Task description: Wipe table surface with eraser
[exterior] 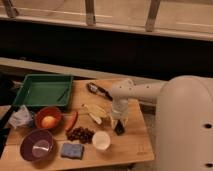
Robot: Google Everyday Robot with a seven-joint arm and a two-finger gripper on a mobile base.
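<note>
**Eraser under tool, low right on desk**

The small flat black rectangular eraser (120, 128) is seen at the tip of the white arm's tool (119, 120), on the right part of the light-brown butcher-block wooden desk (132, 147). Whether the tool is clamped on it cannot be told. The arm is angled steeply down, judged so that the fingers can close around the eraser. The round white cup (101, 140) is just beside it on the left, and pale yellow food strips (95, 113) are near. A stroke rightward is judged safest, since the cup could be knocked.
</note>
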